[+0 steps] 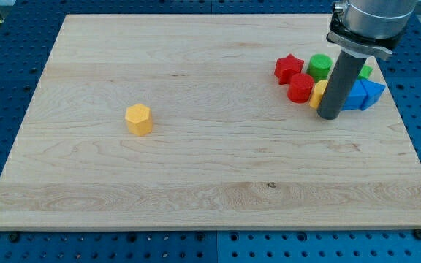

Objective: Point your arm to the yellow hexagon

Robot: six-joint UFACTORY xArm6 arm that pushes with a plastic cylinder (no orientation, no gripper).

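Note:
The yellow hexagon [139, 119] lies alone on the wooden board [196, 183], left of its middle. My tip [330, 116] stands at the view's right, far from the hexagon. It touches or nearly touches a second yellow block [318, 93], which the rod partly hides. That block belongs to a cluster of blocks.
The cluster at the view's upper right holds a red star [289, 67], a red block [300, 88], a green block [319, 66], a second green block [365, 71] behind the rod, and blue blocks [362, 95]. The board's right edge is close to them.

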